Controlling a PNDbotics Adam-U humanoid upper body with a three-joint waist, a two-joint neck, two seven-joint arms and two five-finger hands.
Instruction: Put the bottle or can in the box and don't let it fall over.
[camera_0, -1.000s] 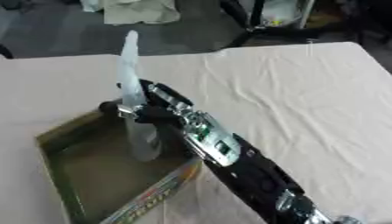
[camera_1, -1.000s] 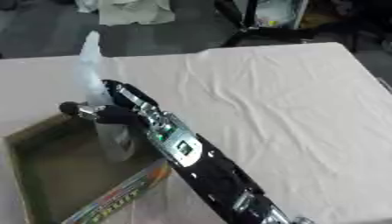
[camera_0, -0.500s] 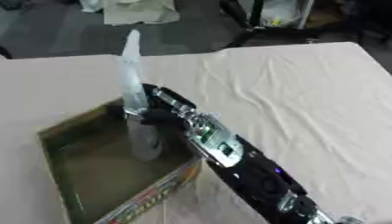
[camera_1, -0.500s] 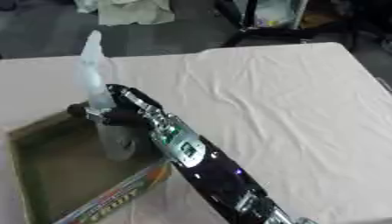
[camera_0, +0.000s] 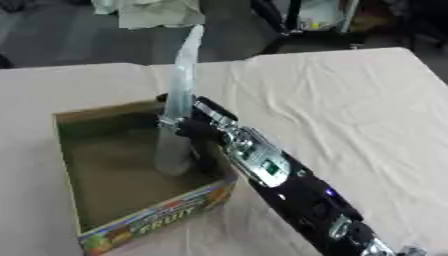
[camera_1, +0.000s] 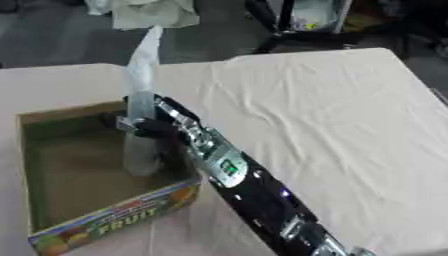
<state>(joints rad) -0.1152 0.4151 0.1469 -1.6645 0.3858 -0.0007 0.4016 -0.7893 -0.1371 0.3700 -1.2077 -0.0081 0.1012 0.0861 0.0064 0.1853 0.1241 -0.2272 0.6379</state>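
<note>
Left eye view: tall, clear, tapering plastic bottle (camera_0: 178, 105) upright inside the open cardboard box with fruit print on its front wall (camera_0: 144, 225), base at or just above the box floor near the right wall, still held about mid-height by the black-and-silver right hand (camera_0: 194, 126), fingers curled round it. Placing step, judged nearly done: base to settle flat first, then fingers to ease apart and draw back up and to the right without brushing the slim, top-heavy neck. Left hand nowhere in either view.
</note>
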